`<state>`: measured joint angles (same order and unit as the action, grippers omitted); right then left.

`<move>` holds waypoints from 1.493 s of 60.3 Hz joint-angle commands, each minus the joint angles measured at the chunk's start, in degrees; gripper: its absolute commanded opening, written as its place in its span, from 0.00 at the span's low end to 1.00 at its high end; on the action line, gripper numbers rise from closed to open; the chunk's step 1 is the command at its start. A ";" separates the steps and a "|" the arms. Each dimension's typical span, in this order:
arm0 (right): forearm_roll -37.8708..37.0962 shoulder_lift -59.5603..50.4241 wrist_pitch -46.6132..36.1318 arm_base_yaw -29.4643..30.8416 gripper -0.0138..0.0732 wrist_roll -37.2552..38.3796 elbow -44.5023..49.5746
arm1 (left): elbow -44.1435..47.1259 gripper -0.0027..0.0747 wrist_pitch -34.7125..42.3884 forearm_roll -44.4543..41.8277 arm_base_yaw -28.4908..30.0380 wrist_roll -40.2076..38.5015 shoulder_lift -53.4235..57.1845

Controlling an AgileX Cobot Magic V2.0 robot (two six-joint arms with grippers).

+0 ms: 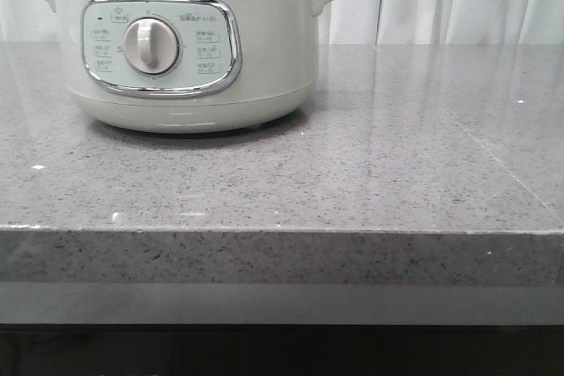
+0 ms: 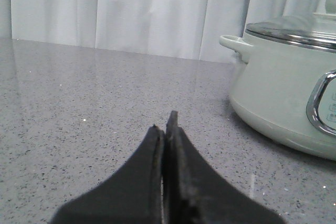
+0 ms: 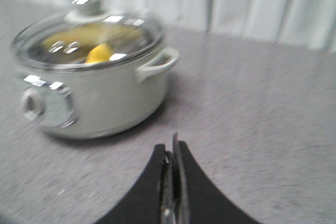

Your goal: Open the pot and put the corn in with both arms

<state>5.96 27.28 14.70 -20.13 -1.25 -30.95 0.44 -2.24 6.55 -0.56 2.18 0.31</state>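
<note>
Blurring through the glass lid [image 3: 89, 38], the corn [image 3: 100, 53] lies inside the pot [image 3: 100, 98]; both hands, left [image 2: 164, 121] and right [image 3: 174, 145], pressed together, empty.

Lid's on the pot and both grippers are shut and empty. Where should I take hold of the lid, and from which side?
Grip the lid by the knob at its centre, coming straight down from above. The glass dome is wide, smooth and shallow, with its rim seated on the pot, so the raised knob looks like the only part narrow enough for the jaws. Either the left gripper or the right gripper must open first.
</note>
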 commanded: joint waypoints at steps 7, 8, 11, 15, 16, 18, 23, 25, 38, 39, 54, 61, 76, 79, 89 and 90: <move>-2.00 -12.81 -12.38 8.99 0.08 -0.31 12.31 | 0.59 0.01 4.89 0.60 0.08 -0.27 0.89; -2.07 -14.35 -12.38 9.44 0.08 -0.31 13.24 | 0.59 0.01 4.89 0.60 0.08 -0.27 0.89; -2.27 -17.67 -12.32 10.88 0.08 -0.31 16.26 | 0.59 0.01 4.89 0.60 0.08 -0.27 0.89; -2.27 -21.26 -12.37 12.42 0.08 -0.31 19.65 | 0.59 0.01 4.89 0.60 0.08 -0.27 0.89; -2.27 -21.95 -12.43 12.88 0.08 -0.31 20.31 | 0.59 0.01 4.89 0.60 0.08 -0.27 0.89; -2.27 -23.50 -12.43 13.52 0.08 -0.31 21.93 | 0.59 0.01 4.89 0.60 0.08 -0.27 0.89; -2.27 -26.40 -12.37 14.65 0.08 -0.31 25.64 | 0.59 0.01 4.89 0.60 0.08 -0.27 0.89; -2.21 -27.07 -12.37 14.90 0.08 -0.31 26.70 | 0.59 0.01 4.89 0.60 0.08 -0.27 0.89; -2.16 -29.09 -13.08 16.02 0.08 -0.20 31.90 | 0.59 0.01 4.89 0.60 0.08 -0.27 0.89; -2.16 -29.09 -13.16 16.24 0.08 -0.20 31.90 | 0.59 0.01 4.89 0.60 0.08 -0.27 0.89; -2.16 -29.09 -13.30 18.30 0.08 -0.20 31.90 | 0.59 0.01 4.89 0.60 0.08 -0.27 0.89; -2.16 -29.09 -13.30 18.30 0.08 -0.20 31.90 | 0.59 0.01 4.89 0.60 0.08 -0.27 0.89; -2.16 -29.09 -13.30 19.13 0.08 -0.20 31.90 | 0.59 0.01 4.89 0.60 0.08 -0.27 0.89; -2.16 -29.09 -13.30 19.29 0.08 -0.20 31.90 | 0.59 0.01 4.89 0.60 0.08 -0.27 0.89; -2.16 -29.09 -13.30 20.28 0.08 -0.20 31.90 | 0.59 0.01 4.89 0.60 0.08 -0.27 0.89; -2.16 -29.09 -13.30 20.39 0.08 -0.20 31.90 | 0.59 0.01 4.89 0.60 0.08 -0.27 0.89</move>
<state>4.13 -0.56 6.70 -0.46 -1.25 1.63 0.44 -2.24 6.55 -0.56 2.18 0.31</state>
